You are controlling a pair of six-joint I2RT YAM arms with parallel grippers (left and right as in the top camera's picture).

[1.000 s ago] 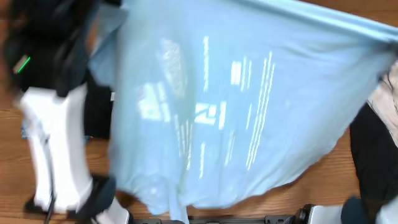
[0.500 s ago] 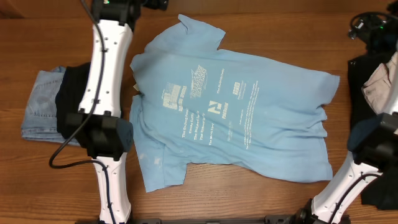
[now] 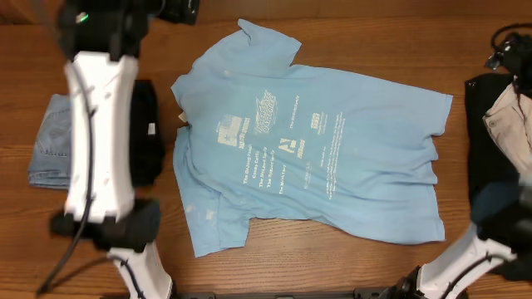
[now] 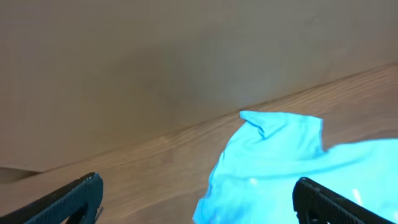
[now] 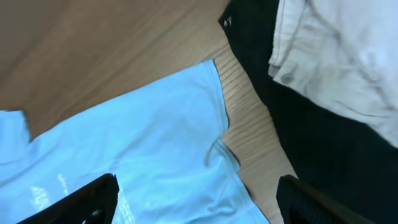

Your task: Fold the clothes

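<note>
Light-blue T-shirt (image 3: 316, 158) lies flat, print up, mid table (image 3: 399, 33), neck twd left edge, hem twd right. My left gripper (image 4: 199, 190) hangs by its far sleeve, jaws wide, nothing in them. Right gripper (image 5: 198, 183) likewise spread and empty, over far hem corner, next to black garment (image 5: 311, 143).
</note>
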